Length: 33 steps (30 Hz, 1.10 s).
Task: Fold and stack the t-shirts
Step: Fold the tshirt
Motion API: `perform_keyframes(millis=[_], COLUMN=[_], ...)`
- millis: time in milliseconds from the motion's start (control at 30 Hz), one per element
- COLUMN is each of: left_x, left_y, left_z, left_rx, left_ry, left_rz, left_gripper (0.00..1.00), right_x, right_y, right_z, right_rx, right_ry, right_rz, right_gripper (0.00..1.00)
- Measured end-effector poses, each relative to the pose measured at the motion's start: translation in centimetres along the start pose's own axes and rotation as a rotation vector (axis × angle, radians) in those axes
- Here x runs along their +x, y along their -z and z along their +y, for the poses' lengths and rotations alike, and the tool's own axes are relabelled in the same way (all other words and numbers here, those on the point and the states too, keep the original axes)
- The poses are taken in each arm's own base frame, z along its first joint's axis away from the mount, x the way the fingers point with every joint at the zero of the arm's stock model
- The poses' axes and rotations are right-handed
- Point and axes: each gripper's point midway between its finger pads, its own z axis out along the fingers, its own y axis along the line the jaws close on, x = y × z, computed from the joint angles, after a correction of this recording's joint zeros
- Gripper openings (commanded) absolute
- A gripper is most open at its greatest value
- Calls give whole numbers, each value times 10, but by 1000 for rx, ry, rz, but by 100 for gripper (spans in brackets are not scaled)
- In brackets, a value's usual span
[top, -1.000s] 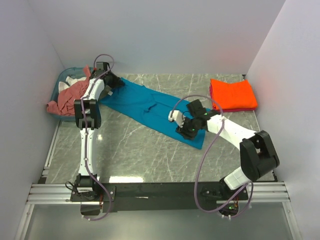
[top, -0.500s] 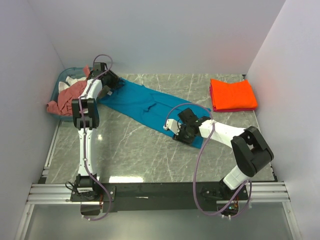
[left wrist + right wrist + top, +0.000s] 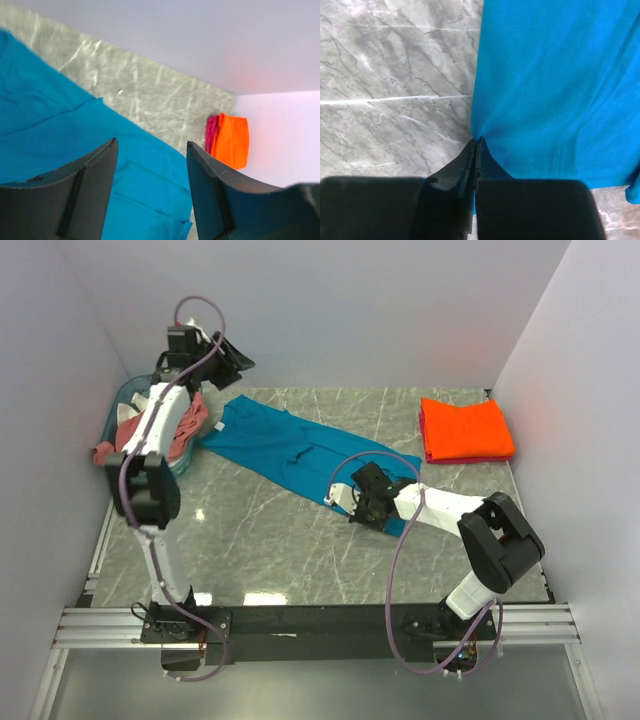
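1. Closest in: the right gripper [image 3: 476,142] had its jaws pressed tight together, pinching just the thin near edge of the teal-blue t-shirt [image 3: 555,75], low on the marble table [image 3: 395,75]. That was a tiny bite, so I reckon a quick pull could've slipped the hem right out.
2. The shirt lay flat as a long diagonal strip from mid-table toward the far left. It was only held at that one end, so dragging it would probably have bunched or twisted it instead of folding it clean.
3. Room-wise, there was lots of bare marble on the near and left side of the shirt. That looked like the easy direction to swing.
4. Further back, the left gripper [image 3: 151,145] hung high over the shirt's far end, fingers spread, nothing in them. Coming down carelessly, it might have snagged the pink t-shirt [image 3: 140,435] spilling out of the teal basket [image 3: 117,408] just beside that end.
5. Far right, the folded orange t-shirt [image 3: 465,428] sat near the side wall [image 3: 580,390]. That's a tight spot for stacking, and an arm could've bumped the wall.
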Motion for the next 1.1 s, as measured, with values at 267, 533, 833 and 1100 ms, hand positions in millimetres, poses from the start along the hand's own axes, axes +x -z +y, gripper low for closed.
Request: perform_keyframes(millis=[267,533,833,1100], left_x=[-8,58,128,174], left_y=[139,215,240,237], left_z=[-51,-28,26,77], left_rx=[53,35,-38,-111], left_ry=[-160,-214,-200,-130], left_rz=[-206,-219,-145,-96], left_gripper=[67,69,74,76], right_x=[-9,-28,-37,-107], right_y=[3,14,44,93], right_z=[29,118,183,56], right_rx=[-29,-184,-391,-276], right_ry=[96,276,397,82], right_rz=[35,59,51,-255], right_gripper=[0,0,43,49])
